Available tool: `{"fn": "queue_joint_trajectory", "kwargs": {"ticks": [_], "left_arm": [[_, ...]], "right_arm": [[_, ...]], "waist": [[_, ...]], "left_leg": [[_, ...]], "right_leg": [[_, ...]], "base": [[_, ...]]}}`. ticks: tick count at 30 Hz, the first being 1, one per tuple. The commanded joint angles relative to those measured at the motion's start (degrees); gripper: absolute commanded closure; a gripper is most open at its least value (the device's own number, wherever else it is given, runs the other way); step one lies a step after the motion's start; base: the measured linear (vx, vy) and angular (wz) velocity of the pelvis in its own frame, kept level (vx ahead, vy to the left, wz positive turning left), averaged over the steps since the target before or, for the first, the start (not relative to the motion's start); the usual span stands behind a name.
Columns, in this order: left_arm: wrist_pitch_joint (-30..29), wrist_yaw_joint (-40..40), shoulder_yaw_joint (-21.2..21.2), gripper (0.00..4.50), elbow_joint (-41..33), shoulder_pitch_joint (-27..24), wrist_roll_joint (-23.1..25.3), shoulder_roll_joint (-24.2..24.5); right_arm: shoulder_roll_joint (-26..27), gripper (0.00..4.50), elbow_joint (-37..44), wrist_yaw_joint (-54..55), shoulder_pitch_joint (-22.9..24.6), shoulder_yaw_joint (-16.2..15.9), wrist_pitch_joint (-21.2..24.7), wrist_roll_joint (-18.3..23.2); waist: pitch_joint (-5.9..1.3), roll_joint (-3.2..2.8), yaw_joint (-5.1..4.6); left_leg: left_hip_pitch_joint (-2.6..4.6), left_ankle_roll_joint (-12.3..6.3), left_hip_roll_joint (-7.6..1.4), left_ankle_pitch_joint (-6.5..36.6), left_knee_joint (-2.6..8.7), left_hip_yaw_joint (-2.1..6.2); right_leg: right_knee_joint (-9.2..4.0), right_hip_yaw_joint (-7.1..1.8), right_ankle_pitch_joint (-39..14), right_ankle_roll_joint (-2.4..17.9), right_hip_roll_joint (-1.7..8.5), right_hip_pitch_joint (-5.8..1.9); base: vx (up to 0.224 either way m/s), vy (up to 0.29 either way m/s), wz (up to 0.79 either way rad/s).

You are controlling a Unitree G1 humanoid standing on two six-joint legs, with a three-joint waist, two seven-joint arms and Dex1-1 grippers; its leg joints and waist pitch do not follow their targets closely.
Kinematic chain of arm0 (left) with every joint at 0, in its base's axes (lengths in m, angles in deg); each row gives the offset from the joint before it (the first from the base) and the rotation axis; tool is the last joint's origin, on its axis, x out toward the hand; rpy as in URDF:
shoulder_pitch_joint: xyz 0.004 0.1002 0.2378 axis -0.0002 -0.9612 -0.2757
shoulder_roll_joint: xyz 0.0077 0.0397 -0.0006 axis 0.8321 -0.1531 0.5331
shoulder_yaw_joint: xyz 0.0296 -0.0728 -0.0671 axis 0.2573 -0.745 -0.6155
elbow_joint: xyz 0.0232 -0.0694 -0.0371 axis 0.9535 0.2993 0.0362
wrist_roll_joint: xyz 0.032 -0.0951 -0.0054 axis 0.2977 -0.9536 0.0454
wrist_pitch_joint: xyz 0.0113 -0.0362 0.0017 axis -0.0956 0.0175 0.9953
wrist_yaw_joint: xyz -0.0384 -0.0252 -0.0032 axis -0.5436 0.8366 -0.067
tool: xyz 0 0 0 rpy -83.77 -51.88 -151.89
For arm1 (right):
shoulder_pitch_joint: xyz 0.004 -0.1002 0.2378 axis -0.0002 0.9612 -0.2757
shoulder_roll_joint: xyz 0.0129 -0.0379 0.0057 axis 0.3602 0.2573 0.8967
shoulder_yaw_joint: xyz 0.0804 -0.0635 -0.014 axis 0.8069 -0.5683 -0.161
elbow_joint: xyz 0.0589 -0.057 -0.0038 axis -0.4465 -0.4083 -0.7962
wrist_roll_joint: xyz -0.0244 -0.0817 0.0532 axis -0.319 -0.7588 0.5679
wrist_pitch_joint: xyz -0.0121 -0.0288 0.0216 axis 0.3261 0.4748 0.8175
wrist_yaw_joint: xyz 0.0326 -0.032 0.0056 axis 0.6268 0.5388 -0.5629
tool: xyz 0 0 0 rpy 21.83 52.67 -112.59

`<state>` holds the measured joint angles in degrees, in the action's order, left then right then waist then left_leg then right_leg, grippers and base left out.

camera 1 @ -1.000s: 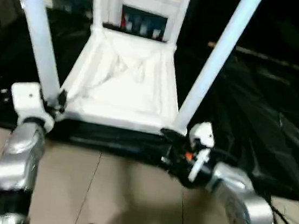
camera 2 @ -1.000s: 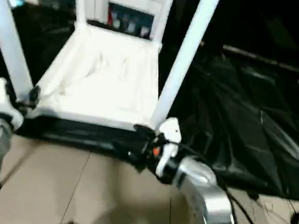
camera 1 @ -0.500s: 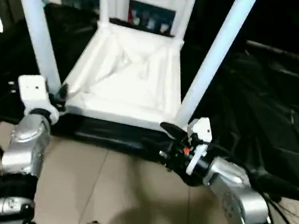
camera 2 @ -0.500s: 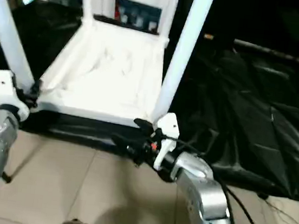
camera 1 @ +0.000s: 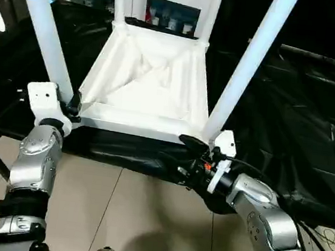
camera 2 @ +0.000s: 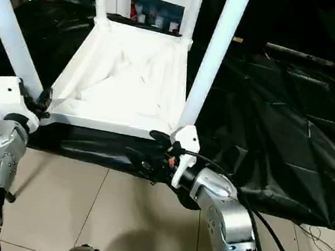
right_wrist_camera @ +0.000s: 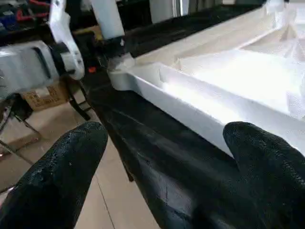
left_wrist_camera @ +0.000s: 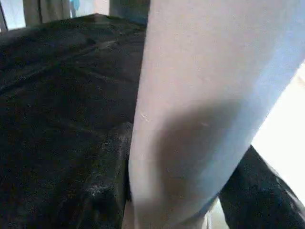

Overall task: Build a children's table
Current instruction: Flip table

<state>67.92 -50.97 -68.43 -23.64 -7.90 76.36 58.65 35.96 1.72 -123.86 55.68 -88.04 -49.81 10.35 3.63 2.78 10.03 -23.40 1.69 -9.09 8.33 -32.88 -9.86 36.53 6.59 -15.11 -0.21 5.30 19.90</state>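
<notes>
The children's table lies upside down, its ribbed white top [camera 1: 148, 80] on a black-covered surface, with four white legs standing up from the corners. My left gripper [camera 1: 72, 106] is at the base of the near-left leg [camera 1: 44, 31], shut on it. The left wrist view has that leg [left_wrist_camera: 209, 95] close up between the black fingers [left_wrist_camera: 250, 191]. My right gripper [camera 1: 182, 153] hangs open just in front of the near-right corner, below the near-right leg [camera 1: 248, 62]. Its wide-spread fingers [right_wrist_camera: 71, 162] face the top's near edge [right_wrist_camera: 200, 105], holding nothing.
Crumpled black sheeting [camera 1: 304, 105] covers the surface around the table and drops over its front edge. A white glass-door cabinet [camera 1: 170, 3] stands behind. Beige floor tiles [camera 1: 143, 220] lie below my arms, with cables [camera 1: 331, 237] at the lower right.
My left gripper's fingers have narrowed onto the near-left leg. The camera has tilted, shifting the whole picture. The right gripper stays open by the near-right corner.
</notes>
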Motion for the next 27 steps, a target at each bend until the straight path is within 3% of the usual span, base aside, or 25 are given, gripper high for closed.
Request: {"fn": "queue_joint_trajectory", "kwargs": {"ticks": [1,4,7,10,13,16,21,27], "left_arm": [[-2.6,0.3,-1.8,2.29,-3.4,1.4,-10.2,-5.5],[-5.9,-1.0,-2.1,2.28,-7.5,1.0,-14.4,-9.6],[-7.7,-2.9,-0.9,2.28,-11.2,0.3,-16.1,-13.8],[-8.4,-3.3,0.3,2.28,-12.7,0.1,-15.3,-16.1],[-9.0,-3.7,0.9,2.32,-13.3,0.5,-14.4,-17.5],[-9.7,-5.2,0.5,2.33,-13.8,1.3,-14.1,-18.5],[-10.0,-5.9,0.5,2.33,-14.0,1.7,-15.0,-18.7],[-10.2,-6.3,1.1,2.33,-14.1,1.8,-14.2,-19.5]], "right_arm": [[0.2,0.00,-1.0,1.6,-1.2,0.3,-0.5,-0.7],[1.3,0.00,-2.3,3.4,-1.9,1.8,0.0,0.0],[2.6,0.00,-4.5,6.6,-2.9,3.7,0.8,0.2],[4.2,0.00,-6.2,8.6,-4.0,6.0,1.1,1.7],[6.4,0.00,-8.7,11.3,-6.1,9.1,0.6,3.7],[9.9,0.00,-12.3,13.4,-9.5,14.8,0.1,9.9],[11.5,0.00,-16.5,15.5,-13.0,17.7,-1.1,11.4],[12.5,0.00,-29.7,19.2,-21.6,23.0,-3.3,12.9]], "waist": [[-3.89,-0.07,-0.36],[-3.89,0.55,-0.29],[-4.02,0.80,0.14],[-4.02,0.77,0.42],[-4.02,1.25,-0.38],[-4.02,1.52,-0.87],[-4.23,1.39,-0.94],[-4.28,1.26,-1.25]], "left_leg": [[2.12,0.30,-5.53,13.2,4.31,2.15],[2.08,-0.65,-5.38,11.4,3.94,1.74],[2.07,-1.76,-5.32,8.2,3.46,1.42],[1.97,-1.23,-5.50,8.1,3.65,1.56],[2.19,0.57,-5.57,10.0,4.01,1.66],[2.15,0.33,-5.40,9.8,3.85,1.55],[2.27,-0.56,-5.31,6.1,3.43,1.36],[2.38,0.70,-5.29,6.8,3.49,1.03]], "right_leg": [[-4.30,-4.21,3.1,9.9,5.78,-1.34],[-4.29,-4.31,3.6,10.7,5.87,-1.28],[-4.06,-4.29,5.6,11.9,5.74,-1.24],[-4.11,-4.30,6.1,10.0,5.42,-1.44],[-4.18,-4.33,6.6,9.1,5.28,-1.50],[-4.21,-4.40,6.7,8.9,5.42,-1.65],[-3.71,-4.36,10.4,8.6,5.14,-1.60],[-3.61,-4.40,8.9,9.5,5.06,-1.50]], "base": [[0.000,0.000,0.00],[0.000,0.000,0.00],[0.000,0.000,0.00],[0.000,0.000,0.00],[0.000,0.000,0.00],[0.000,0.000,0.00],[0.000,0.000,0.00],[0.000,0.000,0.00]]}}
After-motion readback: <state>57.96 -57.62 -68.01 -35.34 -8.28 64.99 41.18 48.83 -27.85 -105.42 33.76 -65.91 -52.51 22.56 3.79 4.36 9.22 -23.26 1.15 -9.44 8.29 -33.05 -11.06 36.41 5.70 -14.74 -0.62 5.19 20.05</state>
